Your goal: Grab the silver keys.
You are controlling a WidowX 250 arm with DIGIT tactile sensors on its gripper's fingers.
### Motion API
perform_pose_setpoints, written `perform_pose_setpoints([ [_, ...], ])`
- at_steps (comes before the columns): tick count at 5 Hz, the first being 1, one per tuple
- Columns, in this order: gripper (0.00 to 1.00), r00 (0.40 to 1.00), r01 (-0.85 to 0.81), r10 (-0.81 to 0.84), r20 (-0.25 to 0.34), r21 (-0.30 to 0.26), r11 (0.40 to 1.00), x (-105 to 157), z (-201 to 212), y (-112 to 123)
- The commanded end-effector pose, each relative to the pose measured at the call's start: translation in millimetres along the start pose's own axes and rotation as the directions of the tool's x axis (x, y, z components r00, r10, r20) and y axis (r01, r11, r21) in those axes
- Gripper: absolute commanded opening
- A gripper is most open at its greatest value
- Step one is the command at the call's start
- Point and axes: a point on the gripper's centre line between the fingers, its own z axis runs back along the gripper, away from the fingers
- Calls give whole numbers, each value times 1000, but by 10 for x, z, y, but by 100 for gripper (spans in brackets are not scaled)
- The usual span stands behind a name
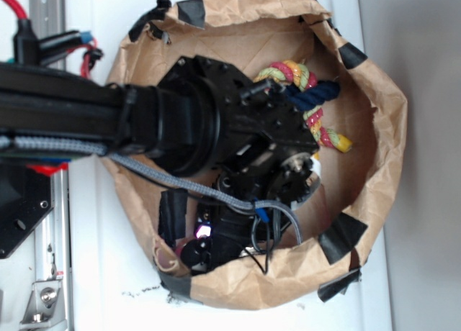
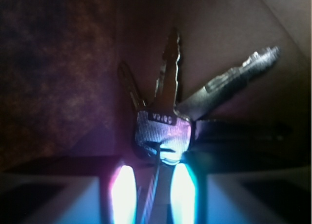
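The silver keys fill the wrist view: several shiny keys fan upward from a ring, with a darker key on the left. My gripper is still partly open, and its two lit fingertips are apart just below the key heads. In the exterior view the black arm reaches into the brown paper nest, with the gripper low near the front wall. There the keys are hidden under the arm.
The crumpled brown paper nest is held by black tape patches. Navy and multicoloured ropes lie at its far right, beside the wrist. A grey cable drapes across the arm.
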Motion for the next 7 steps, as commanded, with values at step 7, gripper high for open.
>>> perform_pose_setpoints([
  [7,0,792,-266,190,580,48,963,-443,1711,29],
])
